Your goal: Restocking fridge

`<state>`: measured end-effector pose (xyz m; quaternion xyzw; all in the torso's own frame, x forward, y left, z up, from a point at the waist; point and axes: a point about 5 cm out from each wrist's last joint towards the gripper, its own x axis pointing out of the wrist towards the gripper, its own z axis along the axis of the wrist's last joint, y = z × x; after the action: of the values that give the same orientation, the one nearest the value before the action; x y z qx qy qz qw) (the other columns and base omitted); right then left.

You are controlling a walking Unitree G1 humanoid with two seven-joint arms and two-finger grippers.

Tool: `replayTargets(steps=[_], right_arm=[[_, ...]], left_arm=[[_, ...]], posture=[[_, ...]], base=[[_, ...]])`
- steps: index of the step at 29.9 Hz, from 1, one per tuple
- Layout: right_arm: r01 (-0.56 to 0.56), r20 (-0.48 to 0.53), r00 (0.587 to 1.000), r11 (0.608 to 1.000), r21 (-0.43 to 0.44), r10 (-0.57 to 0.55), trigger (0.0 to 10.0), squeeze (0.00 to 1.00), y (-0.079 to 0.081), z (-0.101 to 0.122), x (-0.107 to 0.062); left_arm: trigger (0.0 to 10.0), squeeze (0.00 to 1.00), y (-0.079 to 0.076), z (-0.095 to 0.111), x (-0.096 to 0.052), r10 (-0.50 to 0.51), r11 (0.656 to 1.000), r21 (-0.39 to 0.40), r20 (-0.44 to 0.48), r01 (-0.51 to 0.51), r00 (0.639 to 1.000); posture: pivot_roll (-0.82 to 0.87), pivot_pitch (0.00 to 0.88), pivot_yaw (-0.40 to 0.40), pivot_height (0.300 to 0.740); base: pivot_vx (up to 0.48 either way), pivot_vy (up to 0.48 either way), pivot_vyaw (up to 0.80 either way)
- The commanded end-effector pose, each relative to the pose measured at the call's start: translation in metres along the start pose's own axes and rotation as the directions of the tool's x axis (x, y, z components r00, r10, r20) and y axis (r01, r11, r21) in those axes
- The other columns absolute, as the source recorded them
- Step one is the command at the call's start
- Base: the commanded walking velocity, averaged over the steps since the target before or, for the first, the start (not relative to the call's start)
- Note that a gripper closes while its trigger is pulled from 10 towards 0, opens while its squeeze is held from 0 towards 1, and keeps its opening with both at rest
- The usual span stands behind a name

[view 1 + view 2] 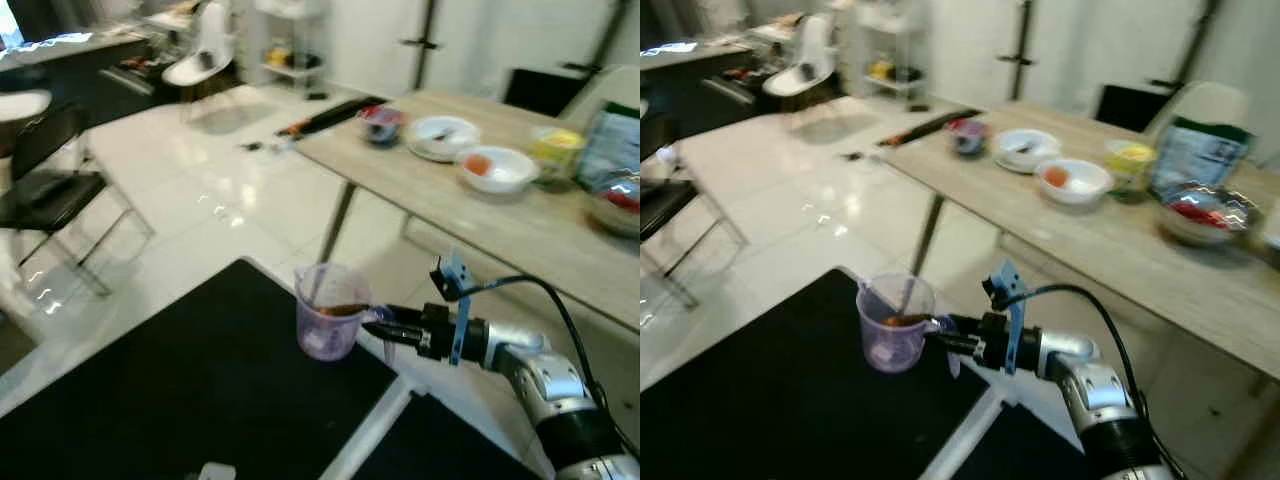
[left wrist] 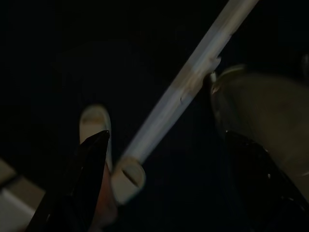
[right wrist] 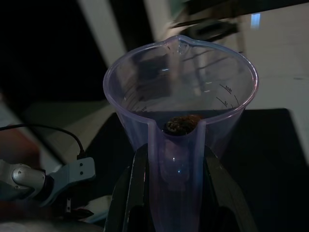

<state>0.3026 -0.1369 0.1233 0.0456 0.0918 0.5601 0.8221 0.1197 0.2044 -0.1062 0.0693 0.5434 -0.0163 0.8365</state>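
Note:
A clear purple measuring cup (image 1: 331, 312) with a rough brown item inside it hangs upright above a black surface (image 1: 180, 400). My right gripper (image 1: 385, 325) is shut on the cup's handle, reaching in from the right. In the right wrist view the cup (image 3: 181, 116) fills the middle, with its handle (image 3: 176, 179) clamped between the two black fingers (image 3: 130, 193). The left wrist view is dark: my left gripper (image 2: 169, 193) hangs with its fingers (image 2: 82, 179) spread apart over a pale bar (image 2: 183, 92).
A long wooden table (image 1: 480, 200) stands at the right with bowls (image 1: 495, 168), a plate (image 1: 443, 135), a yellow tub (image 1: 557, 150) and a bag (image 1: 610, 140). A black folding chair (image 1: 50, 190) stands at the left on the glossy white floor (image 1: 200, 210).

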Motion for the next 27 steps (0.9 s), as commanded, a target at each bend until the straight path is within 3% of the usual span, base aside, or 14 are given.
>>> replayTargets(steps=[1, 8, 13, 20, 27], right_arm=[[0.007, 0.003, 1.000, 1.000, -0.018, -0.007, 10.0, 0.00, -0.001, 0.003, 0.001], [0.055, 0.002, 0.998, 0.998, -0.008, -0.055, 10.0, 0.00, -0.007, 0.001, 0.002], [0.123, -0.004, 0.992, 0.992, 0.026, -0.123, 10.0, 0.00, -0.015, -0.012, 0.000], [0.090, 0.017, 0.996, 0.986, 0.141, -0.093, 10.0, 0.00, -0.006, -0.039, 0.001], [0.016, 0.085, 0.996, 0.989, 0.146, -0.028, 10.0, 0.00, 0.003, -0.034, 0.011]], left_arm=[[10.0, 0.00, 0.000, -0.002, 0.000, -0.006, 1.000, 0.005, -0.006, 0.006, 1.000], [10.0, 0.00, 0.001, -0.003, 0.000, -0.005, 1.000, 0.007, -0.008, 0.005, 1.000], [10.0, 0.00, 0.002, -0.004, -0.001, 0.003, 1.000, 0.018, -0.011, -0.003, 1.000], [10.0, 0.00, 0.003, -0.004, -0.001, 0.008, 1.000, 0.029, -0.009, -0.007, 1.000], [10.0, 0.00, 0.001, 0.000, 0.000, 0.007, 0.999, 0.039, -0.002, -0.007, 1.000]], posture=[[0.01, 0.000, 0.030, 0.740], [0.01, 0.000, 0.032, 0.740], [0.02, 0.000, 0.033, 0.740], [0.02, 0.000, 0.036, 0.740], [0.02, 0.000, 0.043, 0.740]], base=[[0.000, 0.000, -0.76], [0.000, 0.000, -0.76], [0.000, 0.000, -0.76], [0.000, 0.000, -0.75], [0.000, 0.000, -0.76]])
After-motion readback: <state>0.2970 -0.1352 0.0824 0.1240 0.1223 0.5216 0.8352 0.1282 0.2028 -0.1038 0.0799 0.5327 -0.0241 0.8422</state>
